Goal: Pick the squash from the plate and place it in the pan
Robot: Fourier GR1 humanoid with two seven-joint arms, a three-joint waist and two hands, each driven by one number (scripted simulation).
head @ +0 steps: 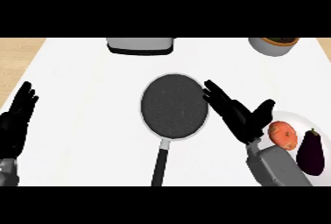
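Hovering between pan [174, 106] & plate [298, 119], right hand [241, 116] is spread open w/ nothing held, probably preparing to grasp orange squash [283, 134] on plate beside eggplant [311, 153]; left hand [16, 120] rests open.

From my seat, the pan [174, 105] sits mid-table [84, 87], its handle [160, 166] running back toward me. To its right, near the table's right edge, is the plate [294, 119], carrying the squash [283, 134] with an eggplant [311, 152] just to the right of it. My right hand [236, 114] is between pan and plate, fingers spread. My left hand [16, 122] rests open at the far left edge. At the back, a toaster [140, 45] stands behind the pan, a pot [274, 45] further right.
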